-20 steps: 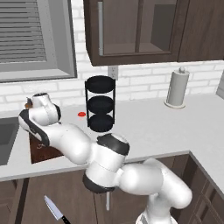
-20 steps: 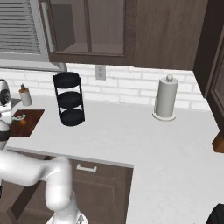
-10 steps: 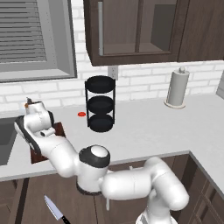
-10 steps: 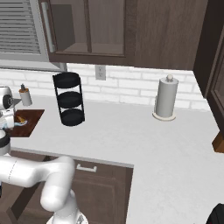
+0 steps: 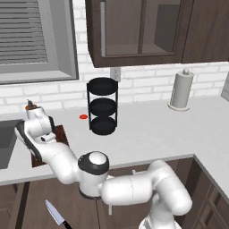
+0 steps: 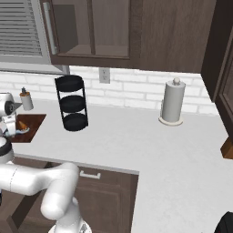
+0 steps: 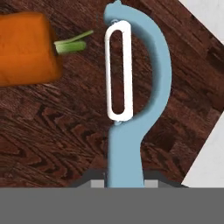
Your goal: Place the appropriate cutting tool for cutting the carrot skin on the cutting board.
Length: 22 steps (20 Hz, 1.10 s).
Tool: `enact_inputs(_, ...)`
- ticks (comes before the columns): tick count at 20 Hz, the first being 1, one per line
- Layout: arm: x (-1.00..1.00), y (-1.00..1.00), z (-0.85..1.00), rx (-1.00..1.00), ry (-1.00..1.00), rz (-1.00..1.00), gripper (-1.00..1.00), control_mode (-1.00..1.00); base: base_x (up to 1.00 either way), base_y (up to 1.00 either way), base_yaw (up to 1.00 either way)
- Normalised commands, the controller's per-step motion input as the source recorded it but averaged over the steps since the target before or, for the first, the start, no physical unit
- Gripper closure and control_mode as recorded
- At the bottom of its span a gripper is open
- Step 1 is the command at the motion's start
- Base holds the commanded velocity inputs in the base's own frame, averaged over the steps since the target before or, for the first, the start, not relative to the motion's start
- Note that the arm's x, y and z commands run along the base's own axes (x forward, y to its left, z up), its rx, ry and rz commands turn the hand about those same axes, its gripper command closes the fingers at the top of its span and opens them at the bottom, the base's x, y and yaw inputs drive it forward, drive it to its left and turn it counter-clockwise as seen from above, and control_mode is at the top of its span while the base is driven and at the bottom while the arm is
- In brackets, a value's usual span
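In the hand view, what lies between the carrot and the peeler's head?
The carrot's green stem stub and bare dark cutting board; the stub tip stops just short of the peeler.

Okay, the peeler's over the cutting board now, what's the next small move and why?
Probably lower slightly and open the jaws to release. In the hand view the gripper is shut on the peeler, which sits over the cutting board just beside the carrot; whether it touches the wood yet isn't clear.
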Motion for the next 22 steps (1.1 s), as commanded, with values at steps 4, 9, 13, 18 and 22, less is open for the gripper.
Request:
enact_inputs(4, -0.48, -0.16, 0.04, 0.00, 0.00, 0.00, -1.00, -1.00, 0.00, 0.00, 0.00)
enact_inputs(9, -0.64, -0.17, 0.55, 0.00, -0.07, 0.00, -1.00, -1.00, 0.00, 0.00, 0.00)
enact_inputs(13, -0.55, -0.21, 0.80, 0.00, -0.18, 0.00, -1.00, -1.00, 0.00, 0.00, 0.00)
enact_inputs(18, -0.70, -0.69, 0.57, 0.02, -0.22, 0.00, -1.00, -1.00, 0.00, 0.00, 0.00)
enact_inputs(22, -0.79, -0.97, 0.27, 0.09, -0.19, 0.00, -1.00, -1.00, 0.00, 0.00, 0.00)
